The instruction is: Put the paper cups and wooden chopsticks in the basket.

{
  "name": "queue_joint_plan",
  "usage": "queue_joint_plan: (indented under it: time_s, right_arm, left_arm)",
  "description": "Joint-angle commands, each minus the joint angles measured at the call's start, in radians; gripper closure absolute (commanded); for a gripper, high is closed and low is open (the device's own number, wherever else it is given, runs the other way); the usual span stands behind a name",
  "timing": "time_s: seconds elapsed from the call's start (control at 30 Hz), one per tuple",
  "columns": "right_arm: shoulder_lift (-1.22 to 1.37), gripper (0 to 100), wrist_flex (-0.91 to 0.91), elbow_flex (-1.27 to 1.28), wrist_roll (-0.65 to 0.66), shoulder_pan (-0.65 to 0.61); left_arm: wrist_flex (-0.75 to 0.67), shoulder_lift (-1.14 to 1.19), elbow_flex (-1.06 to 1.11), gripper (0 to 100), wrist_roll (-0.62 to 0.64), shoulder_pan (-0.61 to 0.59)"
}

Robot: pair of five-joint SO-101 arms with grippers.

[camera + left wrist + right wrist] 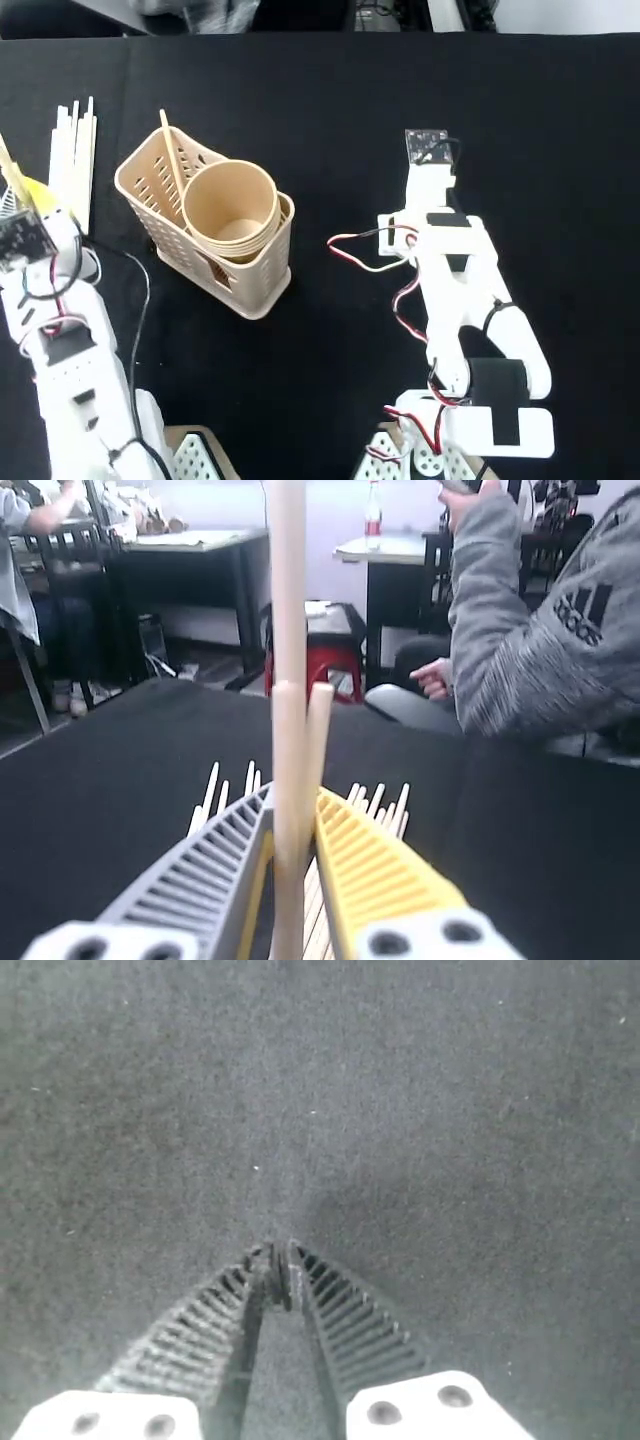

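Chopsticks (288, 680) pinched in left gripper (295, 800) at far left of high view, near loose pile (75, 150); light, stiff, slick, so hold mid-shaft; right gripper (278, 1260) pressed together, empty; basket (250, 270) centre-left.

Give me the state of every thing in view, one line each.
basket: upright, holds the cups and one chopstick.
paper cups: nested, upright, in the basket.
chopstick in basket: leaning, one end sticking out.
loose chopsticks: lying flat on the table.
left gripper: shut on held chopsticks.
right gripper: shut, empty.
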Motion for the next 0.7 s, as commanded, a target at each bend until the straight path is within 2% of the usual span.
queue_joint_plan:
  time_s: [0.0, 0.53, 0.67]
  right_arm:
    - [-0.022, 98.5, -0.014, -0.002, -0.003, -0.017]
    - [-0.022, 98.5, -0.014, -0.002, -0.003, -0.017]
    - [-0.022, 98.5, -0.014, -0.002, -0.003, -0.017]
  left_arm:
    - [0.003, -0.117, 0.016, 97, 0.014, 0.008]
    - [0.006, -0.496, 0.03, 97, 0.014, 0.002]
    - [0.091, -0.577, -0.013, 97, 0.014, 0.01]
